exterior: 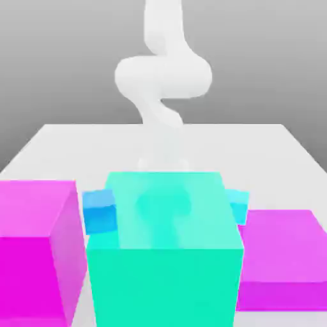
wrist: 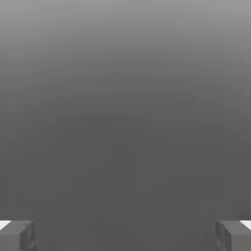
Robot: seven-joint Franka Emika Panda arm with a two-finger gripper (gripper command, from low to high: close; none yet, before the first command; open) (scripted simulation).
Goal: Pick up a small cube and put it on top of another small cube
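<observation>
Backdrop: plain grey wall behind a white tabletop (exterior: pixel 57 144), seen in the exterior view.
Blue cube: a small blue cube (exterior: pixel 99 211) sits at about nine o'clock of the big teal block, touching or just beside its left edge; I cannot tell which.
Cyan cube: a second small cube (exterior: pixel 239 205), paler, peeks out at about three o'clock of the same block, largely hidden behind it.
Handling: both small cubes look rigid, flat-faced and probably light. My judgement is that a pinch across two opposite side faces, near mid-height, would hold either one square. The smooth faces could slip if the pinch lands off-centre.
Teal block: a large teal cube (exterior: pixel 166 268) fills the foreground at six o'clock and screens much of the space between the small cubes.
Magenta blocks: one tall magenta block (exterior: pixel 35 249) at the exterior view's left, one lower magenta block (exterior: pixel 281 255) at the exterior view's right.
Arm: the white arm (exterior: pixel 163 73) rises at twelve o'clock behind the teal block, folded in an S-curve, its lower end hidden by that block.
Gripper: in the hand view the gripper (wrist: pixel 125 235) stands fully spread, fingertips (wrist: pixel 17 235) well apart, with nothing between them.
Progress: neither small cube looks lifted, so the pick seems not yet begun.
</observation>
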